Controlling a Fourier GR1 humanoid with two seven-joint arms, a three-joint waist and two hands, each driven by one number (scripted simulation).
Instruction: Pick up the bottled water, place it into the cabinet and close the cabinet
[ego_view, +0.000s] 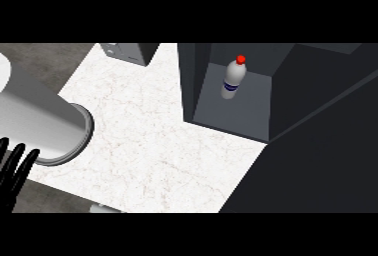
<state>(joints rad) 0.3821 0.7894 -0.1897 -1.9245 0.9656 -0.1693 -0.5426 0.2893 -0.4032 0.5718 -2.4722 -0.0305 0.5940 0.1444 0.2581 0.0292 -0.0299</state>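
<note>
A white marbled surface (155, 145) fills the middle of the frame, running from the top centre down to the lower left. At its upper left edge stands a small grey box (130, 51). Grey floor (37, 60) shows at upper left.

Table (155, 145): white, with faint brownish marble veining. Cabinet (295, 90): dark grey outside, lighter slate-grey inside; bottled water (233, 80): white body, red cap, dark blue label band. Large cylinder at left pale grey with a darker grey base ring, left robot hand (15, 167) black; small box (129, 51) at the table's far edge grey.
</note>
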